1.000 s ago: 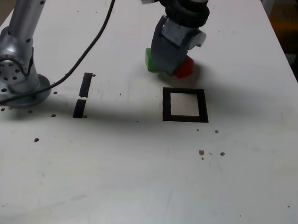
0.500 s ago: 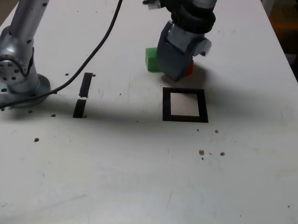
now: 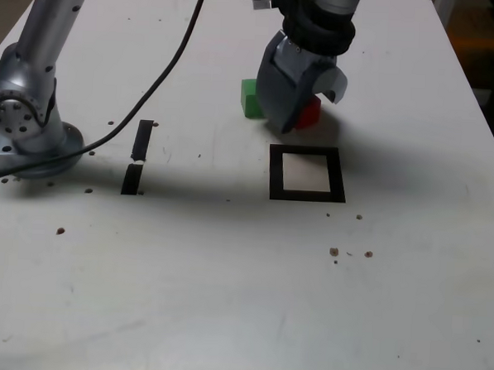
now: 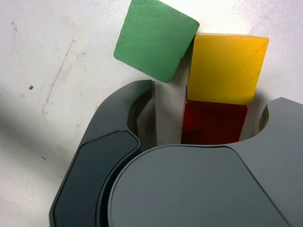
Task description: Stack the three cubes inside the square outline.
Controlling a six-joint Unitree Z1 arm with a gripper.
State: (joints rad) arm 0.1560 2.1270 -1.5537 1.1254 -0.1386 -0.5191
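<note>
1. The end effector (image 4: pixel 214 92) is hovering over the cubes, its jaws standing wide apart, with the red cube (image 4: pixel 214 122) sitting between them; gaps are showing on both sides, so it is holding nothing.
2. The yellow cube (image 4: pixel 227 69) is lying right against the red one in the wrist view, while the end effector is hiding it in the exterior view.
3. The green cube (image 4: pixel 156 40) is resting at an angle just beside the yellow one, outside the jaws.
4. In the exterior view, the square outline (image 3: pixel 276 174) is lying near the cubes, nearer the camera, its white centre showing bare.
5. Farther to the exterior view's left, two black tape strips (image 3: pixel 142 140) are lying on the surface (image 3: pixel 226 275).
</note>
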